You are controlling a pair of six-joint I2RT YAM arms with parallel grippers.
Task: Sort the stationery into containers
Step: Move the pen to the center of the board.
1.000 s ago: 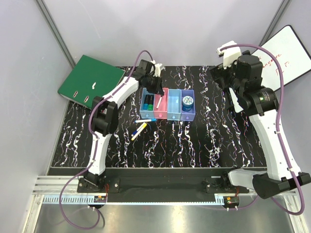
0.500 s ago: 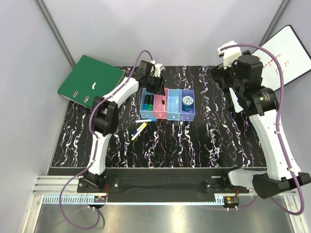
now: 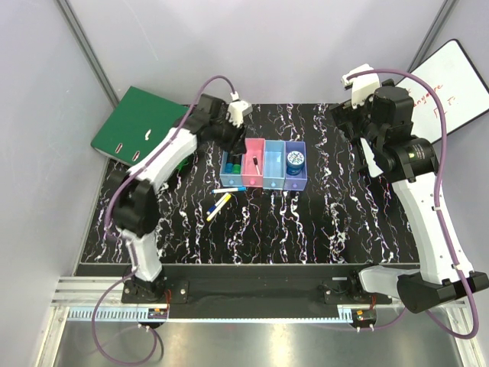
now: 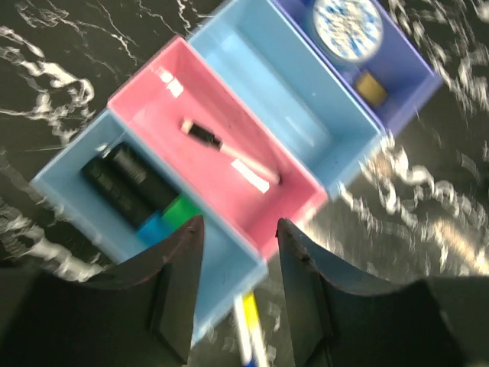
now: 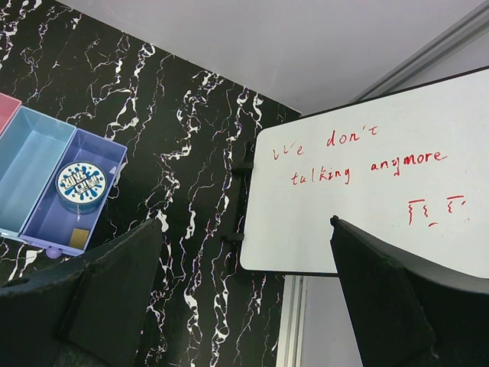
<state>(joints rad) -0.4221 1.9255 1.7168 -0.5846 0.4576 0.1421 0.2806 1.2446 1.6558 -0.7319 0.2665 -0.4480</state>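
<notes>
Your row of four joined bins point(image 3: 273, 183) sits on the far middle of the black marbled table point(image 3: 321, 229). From the left wrist view, the end light blue bin point(image 4: 65, 182) holds two dark-bodied markers point(image 4: 126, 180) lying side by side, one ending in blue and one in green. The pink bin point(image 4: 172, 103) next to it holds a single white pen point(image 4: 229, 157) with a black cap, lying flat on the floor of the bin. The second light blue bin point(image 4: 256, 80) has nothing in it that you can make out. The purple bin point(image 4: 409, 76) at the other end carries the round blue tin point(image 4: 348, 24) and, beside it, a small tan item point(image 4: 372, 86) too blurred to name. Three loose pens point(image 3: 221, 199) lie on the table just in front of the bins' left end: one white and blue, one yellow, one blue-tipped. Your left gripper point(image 4: 238, 224) hovers over the left end of the row with its jaws parted and nothing between them. Your right gripper point(image 5: 246, 223) is raised well apart to the right, spread wide and empty, facing the whiteboard point(image 5: 367, 183). A green ring binder point(image 3: 141, 126) lies at the far left corner.
</notes>
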